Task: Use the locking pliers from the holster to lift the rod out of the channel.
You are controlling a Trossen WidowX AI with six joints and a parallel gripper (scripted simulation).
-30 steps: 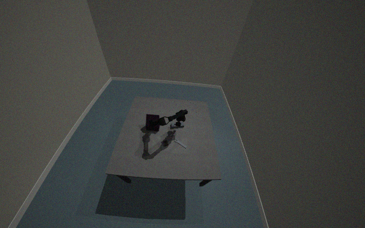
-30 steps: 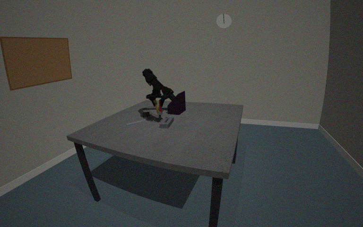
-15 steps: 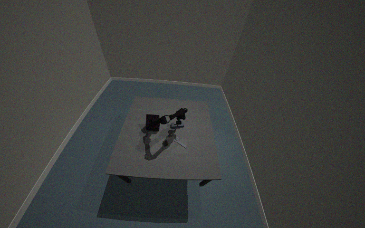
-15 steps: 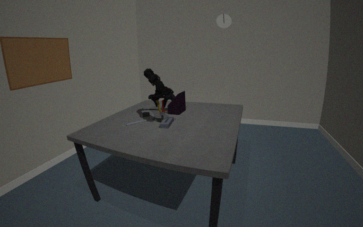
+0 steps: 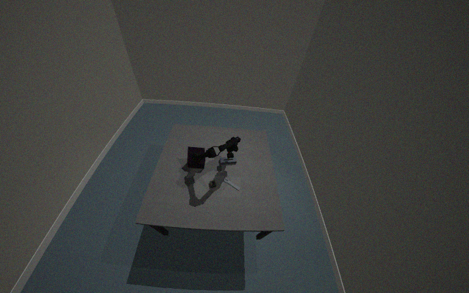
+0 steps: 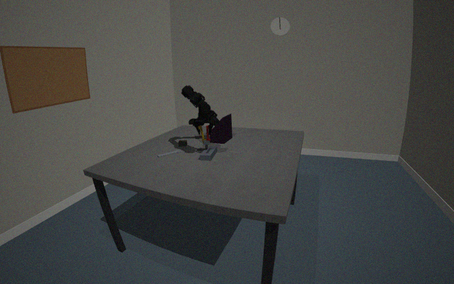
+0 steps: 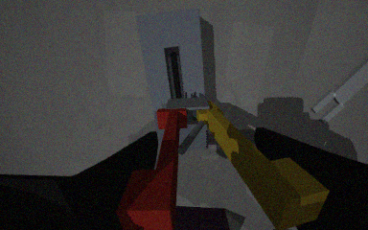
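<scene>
Beige walls surround the grey tabletop. The black jaws stand apart, the red-and-yellow-handled locking pliers between them; whether they grip is unclear. Aligning seems in hand; next, centre over the pale slotted channel block, then lower.

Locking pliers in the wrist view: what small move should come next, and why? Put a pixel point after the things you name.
Probably ease the locking pliers [image 6: 207,134] [image 7: 221,129] along the channel [image 7: 173,72] toward its middle before lowering: the gripper [image 5: 229,155] [image 6: 204,133] [image 7: 206,135] has them by the red and yellow handles, but their jaws appear at the channel's near end in the wrist view.
</scene>
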